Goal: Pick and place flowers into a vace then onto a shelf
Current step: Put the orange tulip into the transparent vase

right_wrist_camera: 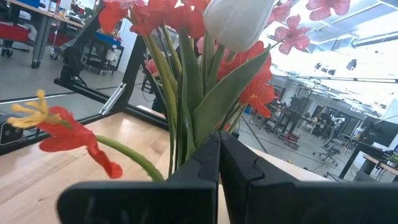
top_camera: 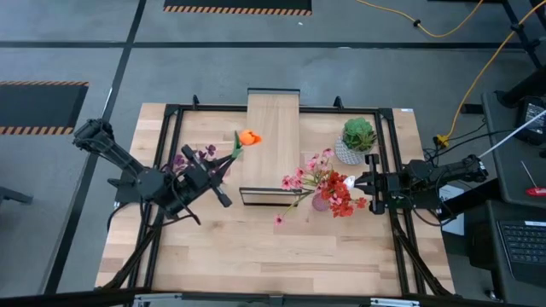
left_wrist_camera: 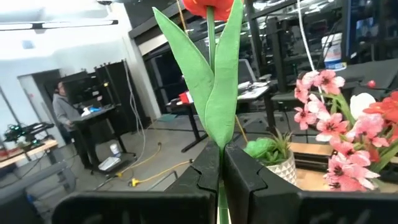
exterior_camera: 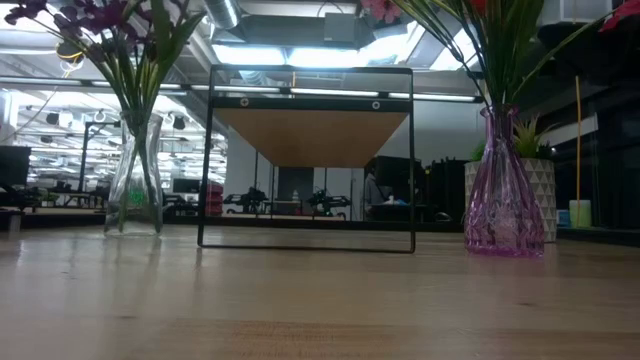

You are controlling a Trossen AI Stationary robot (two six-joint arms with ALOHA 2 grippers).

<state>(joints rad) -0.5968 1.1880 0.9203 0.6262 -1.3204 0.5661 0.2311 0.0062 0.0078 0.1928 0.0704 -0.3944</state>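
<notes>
Left hand (top_camera: pixel 223 198) sat over the left part of the pale wooden surface (top_camera: pixel 256 256), fingers pressed together on the green stem of the orange tulip (top_camera: pixel 248 137). In the left wrist view the stem and its two long leaves (left_wrist_camera: pixel 211 87) rose straight out of the seam between the fingers. From above, the bloom hung beside the left edge of the long light-wood shelf (top_camera: pixel 273 128).

Right hand (top_camera: pixel 373 189) was at the right side, just beside the pink ribbed glass vase (exterior_camera: pixel 503 200), fingers fully closed. In the right wrist view a white tulip bud (right_wrist_camera: pixel 239 22) and its leaf stood directly above the closed fingertips. Judged gripped by the stem, though the contact itself was hidden by the fingers.

Clear glass vase (exterior_camera: pixel 134 185) stood left of the shelf with the purple cluster flowers (top_camera: pixel 194 158) in it. Pink vase held the pink blossoms (top_camera: pixel 311 175) and red blooms (top_camera: pixel 341 200). A round green plant in a white patterned pot (top_camera: pixel 356 141) stood behind the pink vase.

Progress, as a judgement: most stems were already in vases; the orange tulip was not yet in one, and the white bud looked near seating. Both vases rested on the surface, and the shelf top was bare, so the move to the shelf remained undone
</notes>
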